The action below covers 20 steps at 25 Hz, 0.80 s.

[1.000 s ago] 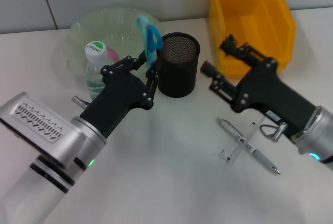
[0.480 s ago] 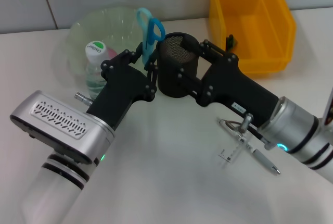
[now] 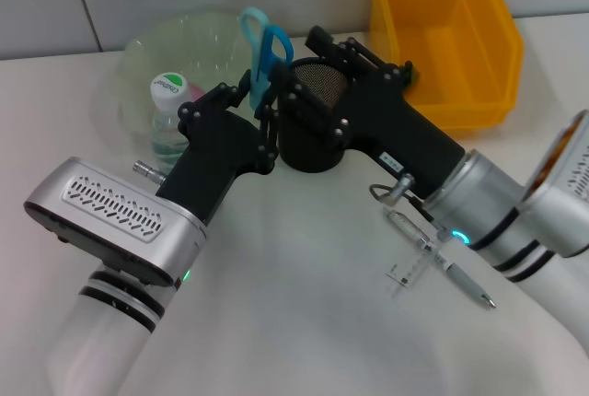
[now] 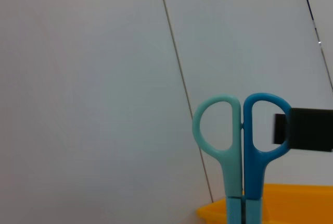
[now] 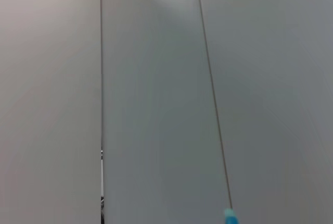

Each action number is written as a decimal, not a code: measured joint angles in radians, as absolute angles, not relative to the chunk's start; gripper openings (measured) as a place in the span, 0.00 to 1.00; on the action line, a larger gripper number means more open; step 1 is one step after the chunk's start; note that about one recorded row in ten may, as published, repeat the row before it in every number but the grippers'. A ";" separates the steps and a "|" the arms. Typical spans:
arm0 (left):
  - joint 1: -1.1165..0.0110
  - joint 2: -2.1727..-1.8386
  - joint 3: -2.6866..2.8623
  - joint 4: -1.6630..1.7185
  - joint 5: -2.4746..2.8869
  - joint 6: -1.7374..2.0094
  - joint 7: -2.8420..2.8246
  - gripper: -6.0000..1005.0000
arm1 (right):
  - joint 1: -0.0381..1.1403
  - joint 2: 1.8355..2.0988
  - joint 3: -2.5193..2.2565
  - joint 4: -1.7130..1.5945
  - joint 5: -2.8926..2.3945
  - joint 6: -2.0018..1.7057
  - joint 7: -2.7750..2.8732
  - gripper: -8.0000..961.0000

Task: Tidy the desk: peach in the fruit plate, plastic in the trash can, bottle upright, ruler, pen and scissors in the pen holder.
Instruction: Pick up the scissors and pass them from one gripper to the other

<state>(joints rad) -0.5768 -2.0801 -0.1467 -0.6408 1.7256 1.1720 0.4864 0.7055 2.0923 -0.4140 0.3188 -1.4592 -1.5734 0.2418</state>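
The mouth of the pen holder (image 3: 317, 83) is crowded: the right gripper (image 3: 308, 69) hovers above its rim, and the scissors (image 3: 264, 53), held upright by the left gripper (image 3: 262, 120), are pressed just beside it. Open table (image 3: 304, 276) is left in front, broken only by pen (image 3: 442, 262) and ruler (image 3: 414, 262)

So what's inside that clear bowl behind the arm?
Inside the clear bowl there's something pink, and a bottle with a green-and-white cap stands upright in front of the bowl. The left gripper, holding the scissors, hides the rest.
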 joint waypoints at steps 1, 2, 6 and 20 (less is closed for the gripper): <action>-0.577 -2.080 -0.147 -0.641 1.726 1.172 0.486 0.22 | 0.705 2.092 -0.414 0.319 -1.459 -1.573 0.242 0.51; -0.577 -2.080 -0.147 -0.642 1.726 1.172 0.489 0.22 | 0.712 2.092 -0.413 0.326 -1.460 -1.572 0.232 0.50; -0.579 -2.080 -0.147 -0.649 1.727 1.170 0.502 0.22 | 0.734 2.092 -0.404 0.346 -1.460 -1.557 0.202 0.50; -0.577 -2.080 -0.158 -0.675 1.727 1.158 0.523 0.22 | 0.712 2.092 -0.177 0.426 -1.660 -1.461 0.061 0.48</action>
<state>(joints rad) -0.5768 -2.0800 -0.1584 -0.6750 1.7274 1.1580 0.5235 0.7124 2.0923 -0.1765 0.4256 -1.6596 -1.4605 0.0610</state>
